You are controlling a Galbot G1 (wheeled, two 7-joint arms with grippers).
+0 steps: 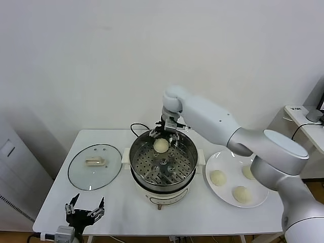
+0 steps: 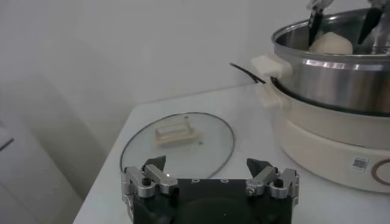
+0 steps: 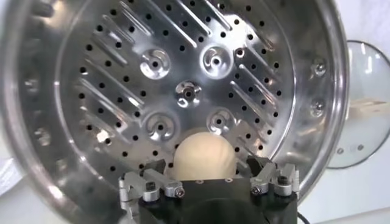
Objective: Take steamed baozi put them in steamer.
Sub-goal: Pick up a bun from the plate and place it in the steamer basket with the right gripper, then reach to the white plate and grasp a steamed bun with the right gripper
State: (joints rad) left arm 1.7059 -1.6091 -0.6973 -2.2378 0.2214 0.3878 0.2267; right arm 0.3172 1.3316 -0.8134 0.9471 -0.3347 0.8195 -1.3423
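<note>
One smooth, cream-white domed baozi (image 1: 161, 145) is sitting on the perforated tray of the round shiny steel steamer (image 1: 188, 161), the right gripper (image 1: 169, 132) hovering over it with fingers spread, released.

Three more buns (image 1: 217, 177) are lying on a flat white plate (image 1: 258, 201) on the white table (image 1: 116, 202); the left gripper (image 1: 85, 211) is waiting open near a round glass lid (image 1: 81, 174), white wall behind.

The right tool (image 1: 167, 132) hangs open over a baozi (image 1: 161, 146) in the steamer (image 1: 187, 164).
</note>
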